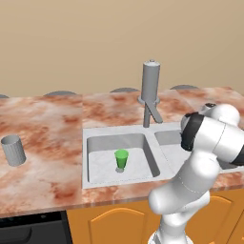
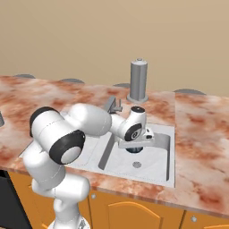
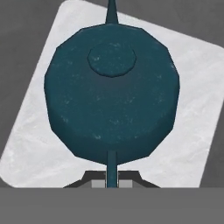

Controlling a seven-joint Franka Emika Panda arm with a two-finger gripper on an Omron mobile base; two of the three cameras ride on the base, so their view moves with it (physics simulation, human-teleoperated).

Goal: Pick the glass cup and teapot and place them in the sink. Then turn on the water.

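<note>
Here my gripper (image 3: 112,181) is clamped on the thin handle of the teapot (image 3: 112,94), which hangs straight below the hand over the right basin of the sink (image 2: 163,172), handle-to-spout axis running up the hand view; I judge release is next.

- The sink (image 1: 93,138) is set into the counter (image 1: 47,128), with two basins side by side.
- The tap (image 1: 150,86) stands behind the sink, at the divide between the basins.
- The glass cup (image 1: 121,159) stands upright in the left basin.
- A grey container (image 1: 13,150) stands on the counter, well left of the sink.
- The teapot (image 3: 111,92) hangs over the right basin, its handle between the end effector's (image 3: 112,181) fingertips.
</note>
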